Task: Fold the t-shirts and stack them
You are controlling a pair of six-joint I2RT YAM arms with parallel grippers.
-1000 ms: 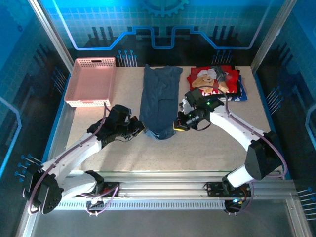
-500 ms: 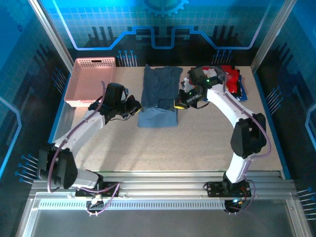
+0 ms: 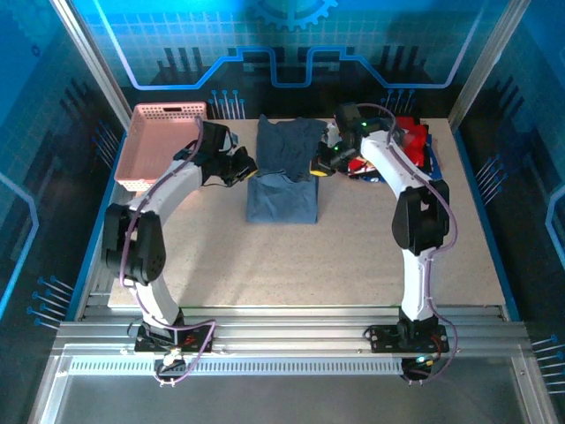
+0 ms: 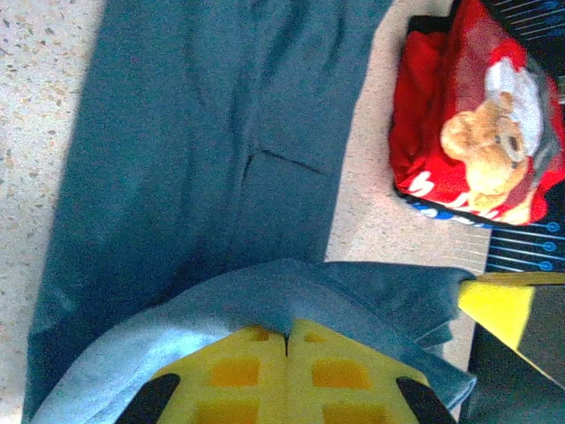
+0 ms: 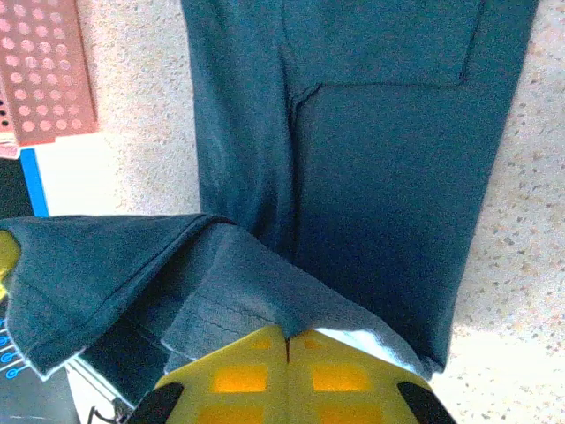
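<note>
The large plain slate-blue cloth t-shirt [image 3: 282,190] lies upper centre of the top view. The left gripper [image 3: 240,168] and right gripper [image 3: 320,165] each clamp tight on its side edges (yellow fingers pressed together, cloth between). The folded red teddy-bear-print shirt [image 4: 481,146] sits at upper right.

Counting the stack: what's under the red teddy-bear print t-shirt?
A dark blue folded cloth edge sticks out beneath the folded red teddy-bear print t-shirt. The red shirt covers the rest, so how many layers lie below cannot be told.

No readable text; white marks on red teddy-bear t-shirt [image 4: 481,132] illegible.
</note>
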